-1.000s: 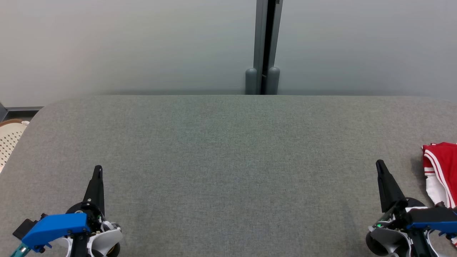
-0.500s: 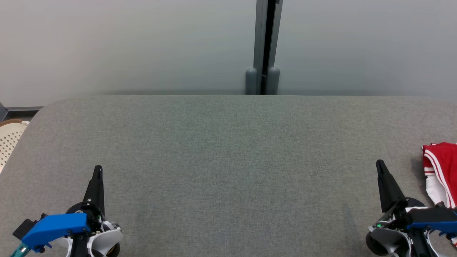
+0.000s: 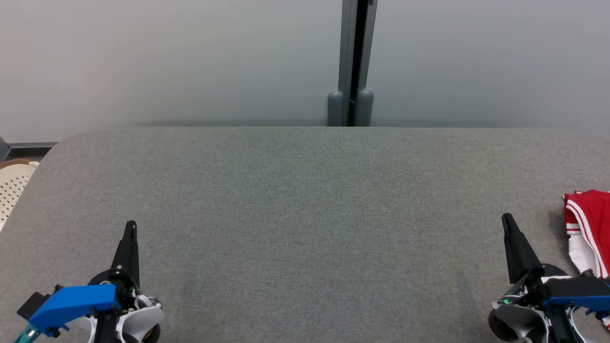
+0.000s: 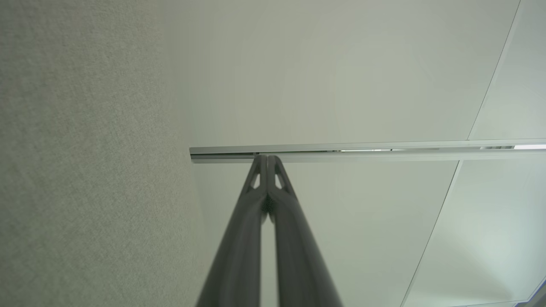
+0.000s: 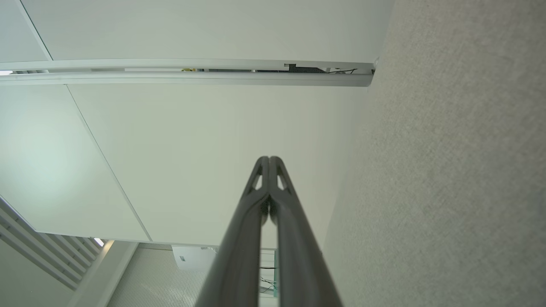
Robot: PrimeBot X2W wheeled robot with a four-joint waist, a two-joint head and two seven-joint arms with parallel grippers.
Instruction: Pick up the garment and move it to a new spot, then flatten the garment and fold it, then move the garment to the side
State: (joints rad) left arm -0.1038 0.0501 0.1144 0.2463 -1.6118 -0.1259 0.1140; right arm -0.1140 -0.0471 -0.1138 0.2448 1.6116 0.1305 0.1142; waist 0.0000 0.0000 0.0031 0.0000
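Dark-fingered pincers, count two, both clenched tip to tip on nothing: left gripper (image 3: pixel 130 225) at 7 o'clock, right gripper (image 3: pixel 505 217) at 4 o'clock. Each is low over the grey fabric table (image 3: pixel 305 190), pointing roughly toward 12. One garment (image 3: pixel 590 219), red with white stripes, lies bunched on the table at 3 o'clock, just beside the right gripper, untouched.

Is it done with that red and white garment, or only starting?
Hard to call. The red and white garment lies at the right edge of the grey table, partly cut off, so whether it is folded is unclear. Nothing is in hand: left gripper and right gripper are shut, holding nothing. If folded, it is already set aside; if not, every step remains.
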